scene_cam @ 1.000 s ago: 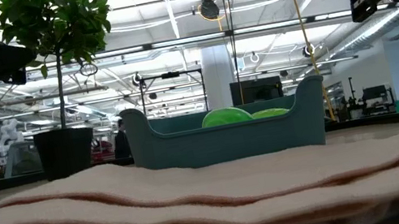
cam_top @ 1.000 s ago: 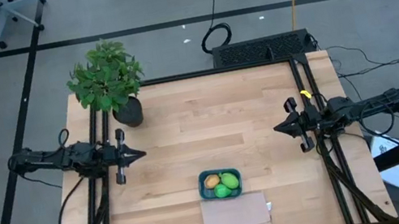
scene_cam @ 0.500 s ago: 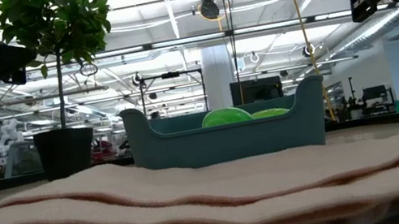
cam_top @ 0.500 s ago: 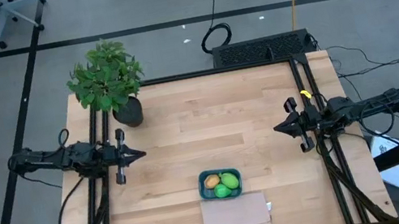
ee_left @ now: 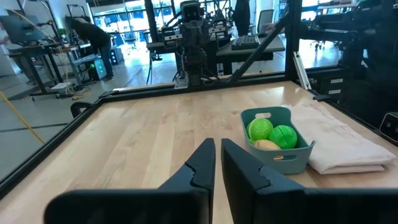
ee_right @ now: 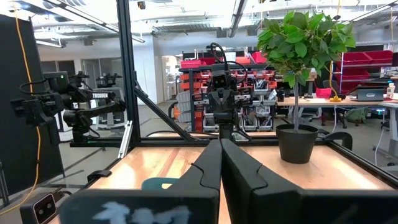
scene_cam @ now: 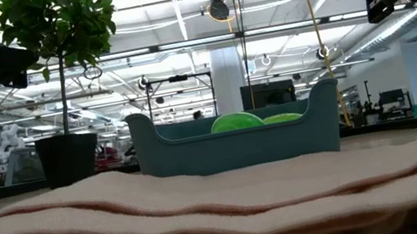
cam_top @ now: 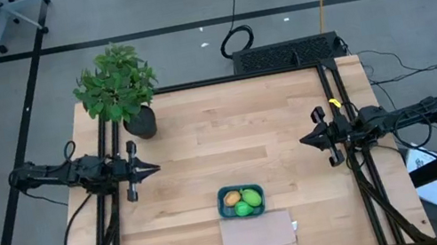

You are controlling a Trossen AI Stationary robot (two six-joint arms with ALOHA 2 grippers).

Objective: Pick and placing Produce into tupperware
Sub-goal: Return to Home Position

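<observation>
The teal-blue tupperware (cam_top: 241, 200) stands on the table near its near edge, against the far side of the beige cloth (cam_top: 258, 234). Inside it lie two green produce items (cam_top: 251, 197) and one orange-tan item (cam_top: 232, 198); they also show in the left wrist view (ee_left: 272, 134). In the low view the green tops (scene_cam: 237, 120) rise just over the tupperware's wall (scene_cam: 239, 144). My left gripper (cam_top: 154, 166) is shut and empty at the table's left side, above the table. My right gripper (cam_top: 302, 138) is shut and empty at the right side.
A potted leafy plant (cam_top: 118, 88) stands at the table's far left corner. The folded beige cloth lies at the near edge, filling the low view's foreground (scene_cam: 223, 200). Bare wood (cam_top: 229, 130) lies between the two grippers. Black frame rails (cam_top: 110, 223) run along both sides.
</observation>
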